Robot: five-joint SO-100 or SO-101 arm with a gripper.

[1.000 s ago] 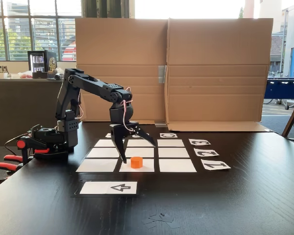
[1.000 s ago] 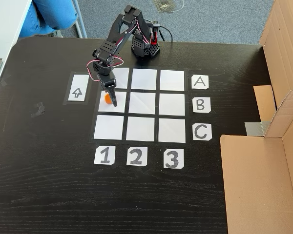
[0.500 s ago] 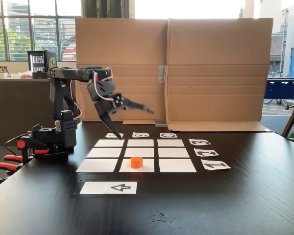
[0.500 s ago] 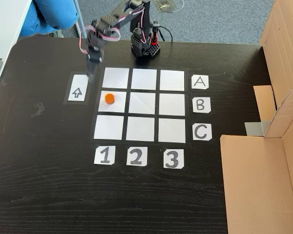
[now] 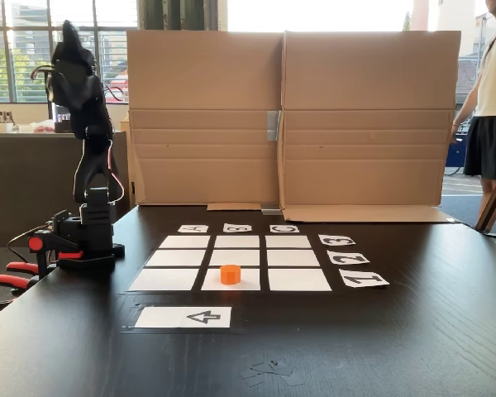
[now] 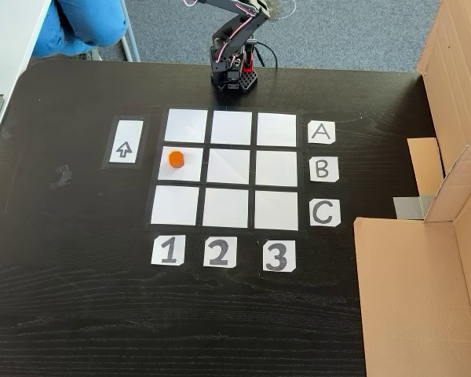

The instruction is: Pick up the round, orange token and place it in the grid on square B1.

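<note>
- Here the orange token (image 6: pixel 176 159) sits on square B1 (image 6: pixel 187 168) of the grid (image 6: pixel 231 169), in the row beside label B and the column above label 1 in the top-down fixed view.
- In the front fixed view the token (image 5: pixel 230 274) rests on the middle square of the nearest row.
- The arm (image 5: pixel 87 141) stands folded upright over its base at the bench (image 5: pixel 413 331) edge, well apart from the grid.
- Whether the fingers are apart or together cannot be told.
- A white arrow card (image 6: pixel 125 149) lies just beside the grid.
</note>
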